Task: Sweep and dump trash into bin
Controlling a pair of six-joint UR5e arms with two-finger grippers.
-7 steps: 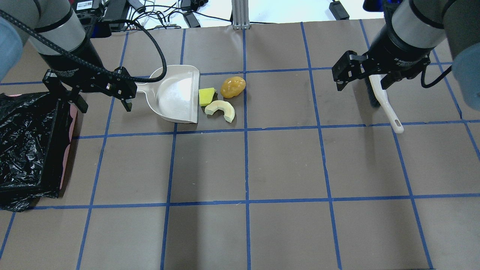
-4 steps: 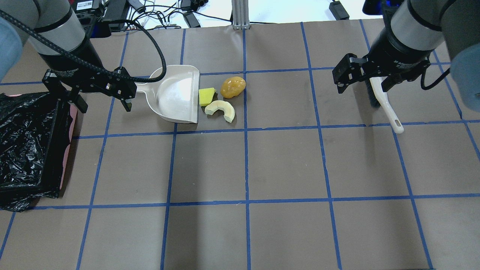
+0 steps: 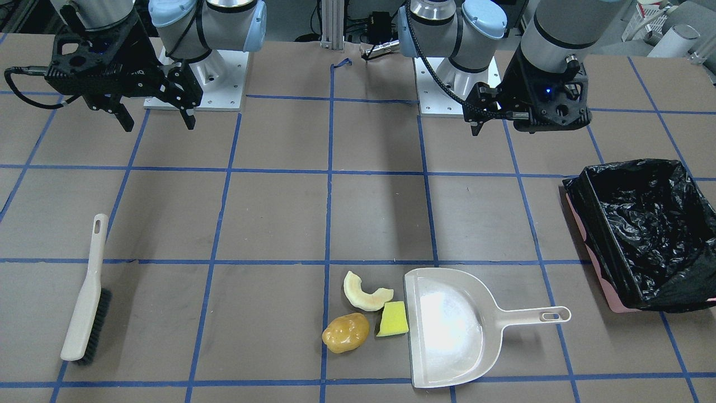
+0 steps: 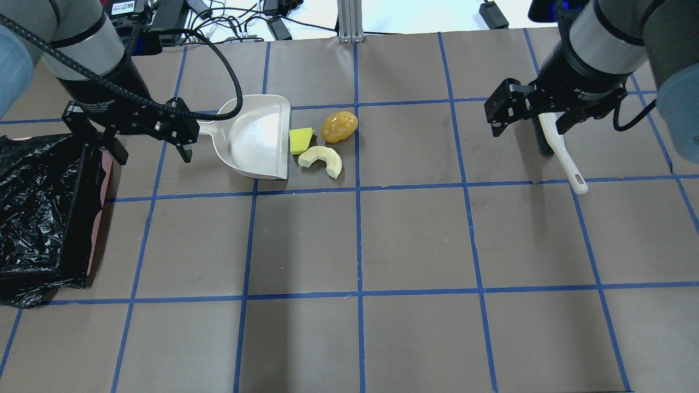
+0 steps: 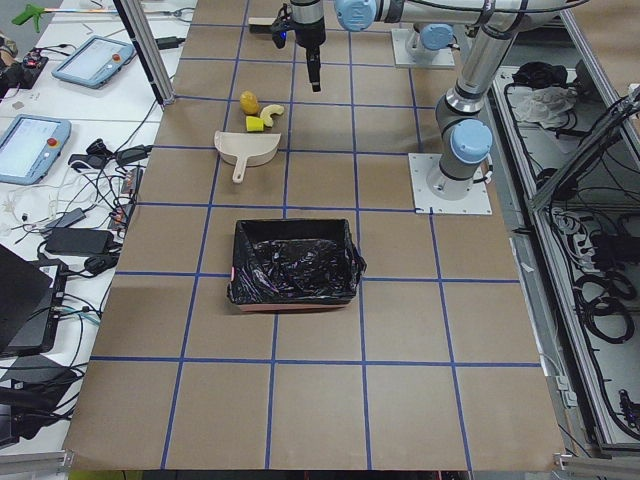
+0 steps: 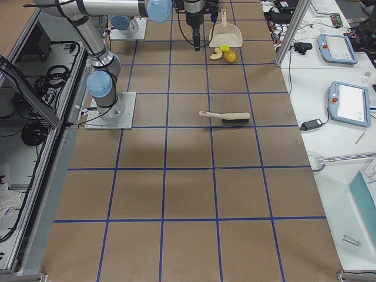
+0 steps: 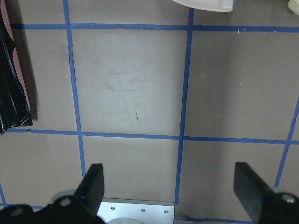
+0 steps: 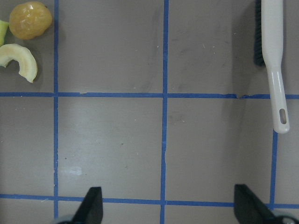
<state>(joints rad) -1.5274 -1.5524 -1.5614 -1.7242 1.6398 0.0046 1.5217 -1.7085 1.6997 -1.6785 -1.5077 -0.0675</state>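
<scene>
the left gripper (image 4: 154, 158) hangs above the table (image 4: 415, 240) with its two fingers spread wide and nothing between them, in the stretch between the bin (image 3: 608, 235) and the handle end of the beige dustpan (image 4: 256, 136). the right gripper (image 4: 527, 130) is likewise spread and empty, raised over the table's other side; in the overhead view it overlaps the head of the hand brush (image 3: 86, 291), which lies flat and well apart from the trash. the trash sits in a tight cluster at the dustpan's open lip: the yellow-green wedge (image 4: 301, 141) touches the lip, the pale cream crescent slice (image 4: 322, 160) lies just beside the wedge, and the golden-brown lump (image 4: 339, 126) rests next to them on the side away from the pan. the pan is flat on the table, its handle pointing toward the bin. the bin, lined with crinkly black plastic with a pink edge at its base, stands at the robot's left end of the table.
</scene>
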